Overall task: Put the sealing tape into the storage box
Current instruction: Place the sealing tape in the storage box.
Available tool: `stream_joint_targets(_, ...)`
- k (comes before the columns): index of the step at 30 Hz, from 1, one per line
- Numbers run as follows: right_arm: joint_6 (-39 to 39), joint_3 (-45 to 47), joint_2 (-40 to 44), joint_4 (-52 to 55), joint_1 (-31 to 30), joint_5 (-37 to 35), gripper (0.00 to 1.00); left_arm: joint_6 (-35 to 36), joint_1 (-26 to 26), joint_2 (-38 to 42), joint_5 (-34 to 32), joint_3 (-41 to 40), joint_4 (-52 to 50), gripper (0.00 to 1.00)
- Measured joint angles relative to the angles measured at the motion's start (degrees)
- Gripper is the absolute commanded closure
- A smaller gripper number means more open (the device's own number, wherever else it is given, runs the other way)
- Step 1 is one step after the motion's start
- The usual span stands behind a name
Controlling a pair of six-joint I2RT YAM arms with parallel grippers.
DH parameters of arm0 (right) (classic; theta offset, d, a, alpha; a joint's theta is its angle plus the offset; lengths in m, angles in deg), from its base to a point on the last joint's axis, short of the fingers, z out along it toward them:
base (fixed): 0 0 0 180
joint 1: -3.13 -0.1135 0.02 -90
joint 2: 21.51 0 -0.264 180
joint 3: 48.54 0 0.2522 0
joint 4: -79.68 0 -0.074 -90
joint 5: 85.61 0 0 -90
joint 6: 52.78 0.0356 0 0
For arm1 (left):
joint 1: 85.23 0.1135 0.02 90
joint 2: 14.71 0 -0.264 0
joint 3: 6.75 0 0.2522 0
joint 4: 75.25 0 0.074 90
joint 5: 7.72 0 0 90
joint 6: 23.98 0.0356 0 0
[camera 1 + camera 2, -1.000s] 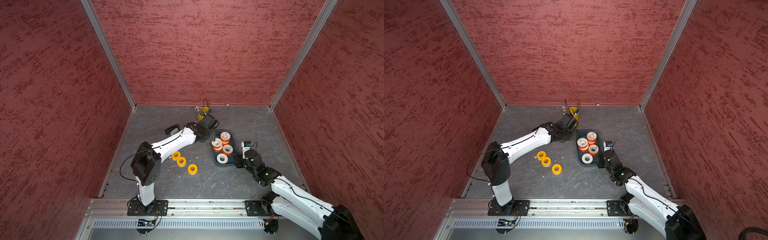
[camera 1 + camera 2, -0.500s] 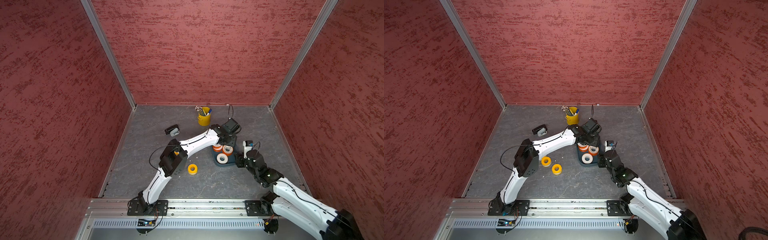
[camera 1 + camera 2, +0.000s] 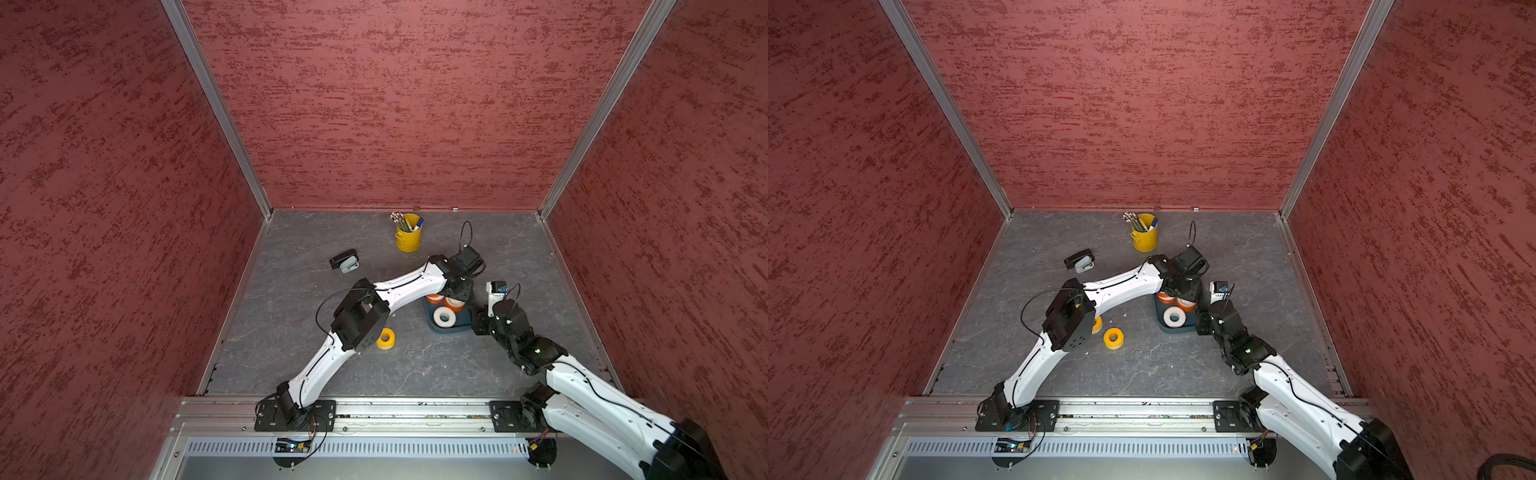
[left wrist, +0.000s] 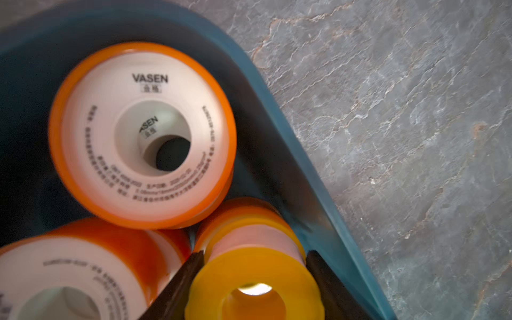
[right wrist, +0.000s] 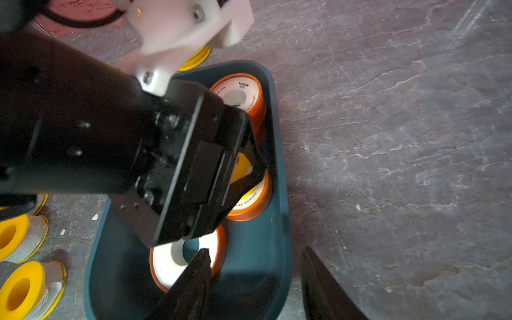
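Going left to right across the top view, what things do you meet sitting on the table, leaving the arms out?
Black-and-grey stapler → loose yellow tape roll → yellow pen bucket → storage box.

Left arm [image 3: 407, 282] is extended forward and to the right, with the elbow raised and the wrist pitched down. Left gripper [image 4: 253, 256] is clamped on a yellow tape roll [image 4: 255, 285], one finger on each side. Right arm [image 3: 582, 382] is stretched low, forward and leftward. On the right gripper [image 5: 256, 249], the jaws are parted.

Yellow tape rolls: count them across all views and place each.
4: one roll in the left gripper over the box, three on the table beside it; others may be hidden.
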Motion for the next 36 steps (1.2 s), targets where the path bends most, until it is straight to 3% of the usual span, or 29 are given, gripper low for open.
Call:
stream_joint_targets(16,0.0,0.0,-1.0,0.0,0.0,0.0,0.45,1.3,-0.7,-1.4,-1.5,3.4,-2.1,0.31)
stream_joint_targets(36,0.0,0.0,-1.8,0.0,0.0,0.0,0.45,2.7,-0.7,-2.8,-3.4,4.6,-2.8,0.29)
